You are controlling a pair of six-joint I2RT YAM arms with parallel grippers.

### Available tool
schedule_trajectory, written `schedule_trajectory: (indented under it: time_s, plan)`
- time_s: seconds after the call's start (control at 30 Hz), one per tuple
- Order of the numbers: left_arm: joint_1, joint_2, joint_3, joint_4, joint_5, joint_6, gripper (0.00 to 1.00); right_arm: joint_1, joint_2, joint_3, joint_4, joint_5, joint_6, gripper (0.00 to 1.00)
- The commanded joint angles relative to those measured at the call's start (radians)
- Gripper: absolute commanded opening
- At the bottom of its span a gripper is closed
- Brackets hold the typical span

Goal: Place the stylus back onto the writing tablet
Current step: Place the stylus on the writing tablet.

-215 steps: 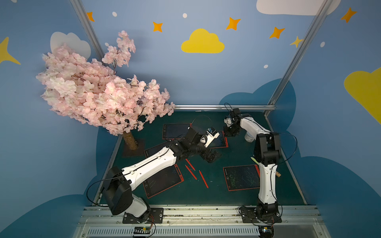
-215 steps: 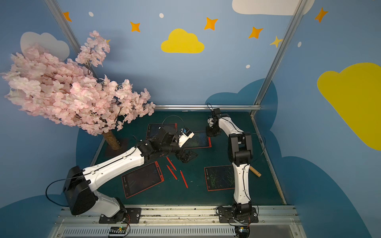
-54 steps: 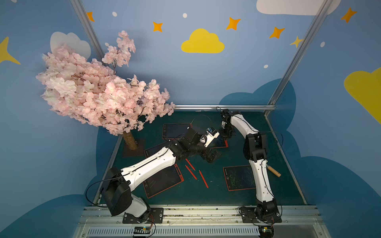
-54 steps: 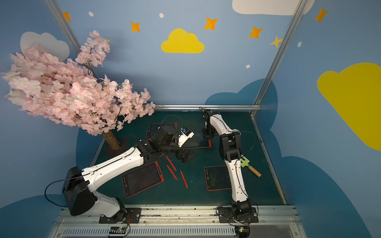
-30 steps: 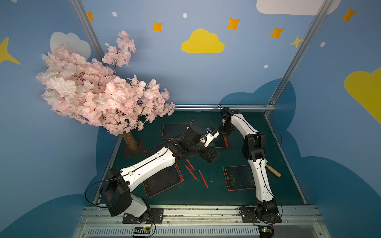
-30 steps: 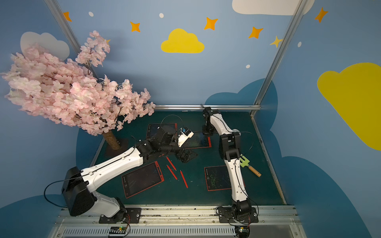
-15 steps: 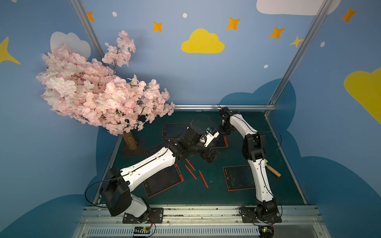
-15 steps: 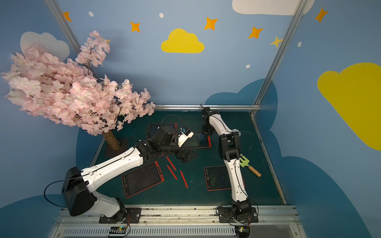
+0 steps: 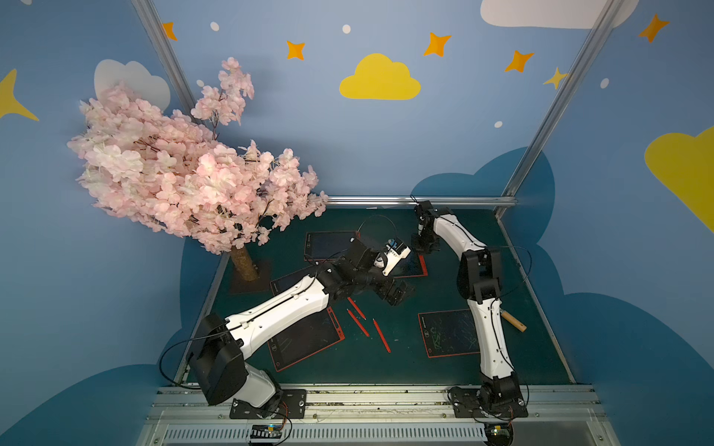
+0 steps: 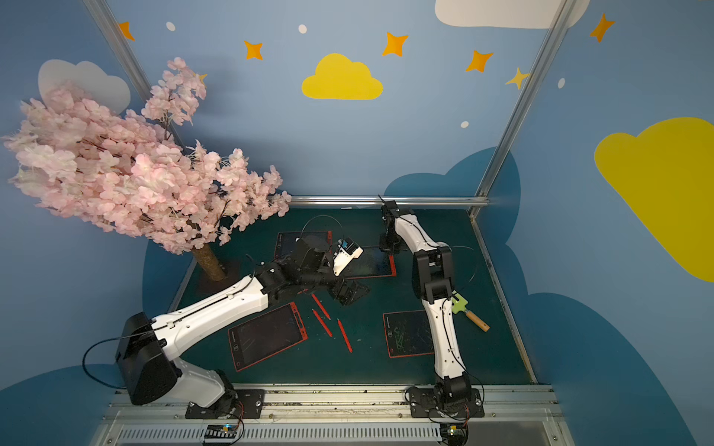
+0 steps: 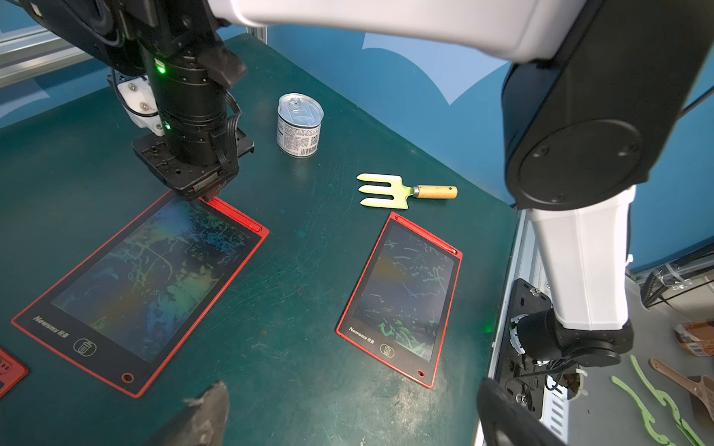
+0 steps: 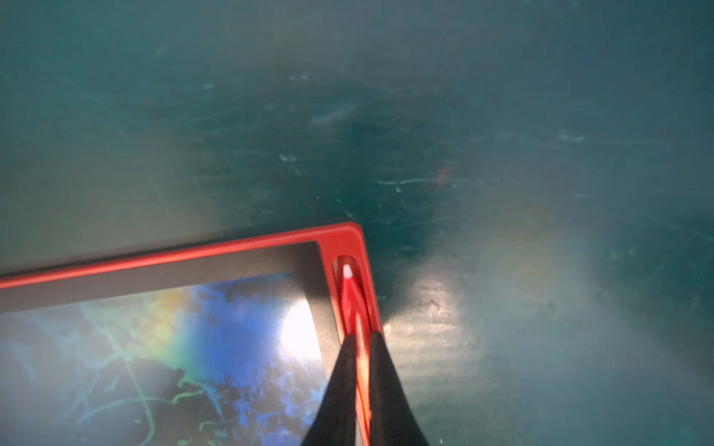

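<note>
Top views both show a pink tree (image 9: 185,181) far on the left. The left arm reaches out from there over the green table (image 9: 386,370). The left claw (image 9: 398,293) hangs over the middle of the table. Its fingers are wide apart and it holds nothing. Close by, three loose pens (image 9: 359,322) lie on the table, beside a front tablet (image 9: 309,340).

Next comes the writing tablet (image 11: 147,282), farther back. The right claw (image 12: 362,340) is down at its corner. In the right wrist view, the red stylus (image 12: 353,297) lies in the slot (image 12: 340,262) along the tablet's red edge. Its white tip is close to the end of the slot. The two black fingers hug the stylus from both sides, so the claw is holding it.

A can (image 11: 299,125) stands near that claw. Farther right lie another tablet (image 11: 402,293) and a garden fork (image 11: 386,191).

I think this job is almost done, since the stylus looks to be in its place. What is left is to let go and lift the claw straight up, so the stylus does not pop out. The loose pens may need homes too.
</note>
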Motion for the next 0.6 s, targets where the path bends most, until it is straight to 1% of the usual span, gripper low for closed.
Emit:
schedule_trajectory:
  time_s: [0.0,0.2,0.27,0.33,0.5,0.57]
  plan:
    - [0.003,-0.007,0.019,-0.006,-0.003,-0.001,0.99,0.010,-0.061,-0.035,0.027,0.001,-0.016,0.17]
    - [0.006,-0.014,0.017,-0.002,-0.003,-0.005,0.99,0.053,-0.112,-0.034,0.094,-0.011,-0.037,0.34]
    - [0.010,-0.017,0.015,0.001,0.001,-0.006,0.99,0.071,-0.115,-0.029,0.119,-0.027,-0.049,0.41]
    - [0.012,-0.019,0.014,0.003,0.005,-0.010,0.99,0.084,-0.101,-0.011,0.142,-0.069,-0.061,0.50]
    - [0.017,-0.028,0.011,0.005,0.006,-0.005,0.99,0.114,-0.040,0.080,0.119,-0.096,-0.043,0.63]
    - [0.017,-0.031,0.008,0.008,0.005,0.000,0.99,0.127,-0.031,0.087,0.137,-0.106,-0.053,0.73]
